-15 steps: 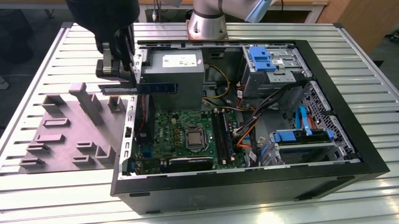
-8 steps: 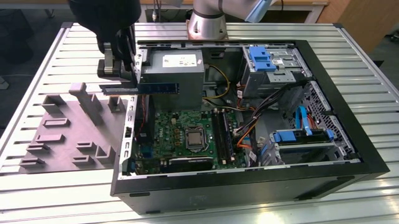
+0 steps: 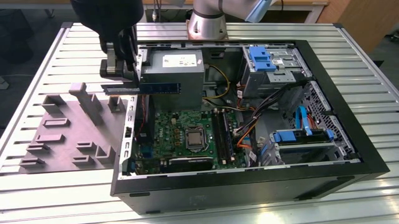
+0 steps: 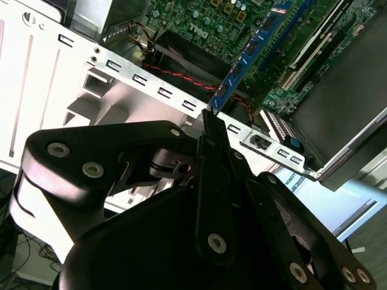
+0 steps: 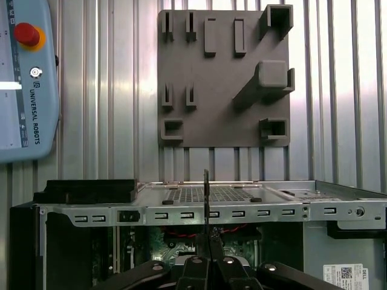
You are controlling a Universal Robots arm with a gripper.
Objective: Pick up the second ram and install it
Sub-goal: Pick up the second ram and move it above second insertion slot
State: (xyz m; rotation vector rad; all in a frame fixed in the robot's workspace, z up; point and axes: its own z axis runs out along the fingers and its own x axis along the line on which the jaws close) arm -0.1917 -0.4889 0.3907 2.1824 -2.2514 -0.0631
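Exterior view shows the black two-finger gripper closed on the middle of the second ram, a long thin dark strip with a row of small chips. It is held level in the air over the edge of the open black computer case, just beside the grey metal power supply box. In the second wrist view the second ram juts from the clamped fingers toward the green motherboard. The pick looks done, and the carry to the board is in hand. Seating it calls for lining the strip's lower edge with a free long black slot; which slot is free I cannot tell. The light grey plastic fixture plate lies beside the case.
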